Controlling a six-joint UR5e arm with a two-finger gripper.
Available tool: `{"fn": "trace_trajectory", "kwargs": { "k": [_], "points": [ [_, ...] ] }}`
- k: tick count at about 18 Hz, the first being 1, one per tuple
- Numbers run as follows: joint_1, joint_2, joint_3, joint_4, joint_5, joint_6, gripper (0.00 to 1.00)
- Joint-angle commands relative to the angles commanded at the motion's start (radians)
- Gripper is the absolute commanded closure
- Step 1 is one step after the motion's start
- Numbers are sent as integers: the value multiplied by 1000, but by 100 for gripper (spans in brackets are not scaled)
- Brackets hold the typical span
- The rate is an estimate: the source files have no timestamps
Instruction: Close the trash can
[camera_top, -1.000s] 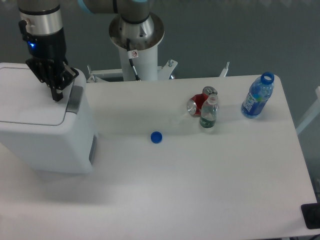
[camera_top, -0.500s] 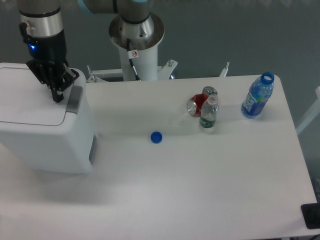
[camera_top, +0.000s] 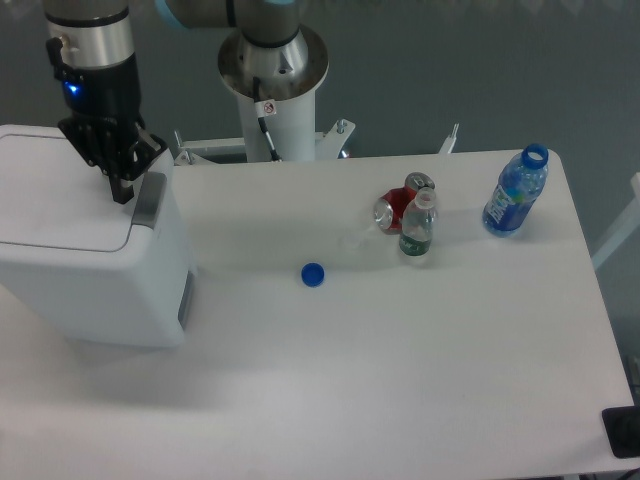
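Note:
The trash can (camera_top: 85, 260) is a large white boxy bin at the table's left edge. Its flat white lid (camera_top: 55, 195) lies down on the body, and the grey latch tab (camera_top: 150, 198) sits at the lid's right edge. My gripper (camera_top: 122, 192) hangs over the lid's right part, just left of the tab, with its dark fingers drawn together and pointing down. Nothing is held. Whether the tips touch the lid I cannot tell.
A blue bottle cap (camera_top: 313, 274) lies mid-table. A red can (camera_top: 397, 208) lies on its side next to a small clear bottle (camera_top: 417, 227). An uncapped blue water bottle (camera_top: 516, 191) stands at the far right. The arm's base (camera_top: 273, 75) stands behind the table.
The gripper has shifted slightly right and up over the lid. The lid and the other objects have not moved.

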Motion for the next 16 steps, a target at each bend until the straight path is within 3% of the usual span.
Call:
{"fn": "trace_trajectory", "kwargs": {
  "k": [3,8,13,14,16],
  "points": [
    [74,0,9,0,-17,0,58],
    [245,-5,12,0,-94,2,46],
    [382,-54,12,0,-98,63,27],
    [400,-70,12,0,-97,81,22],
    [436,-107,12,0,-95,106,0]
  ]
}}
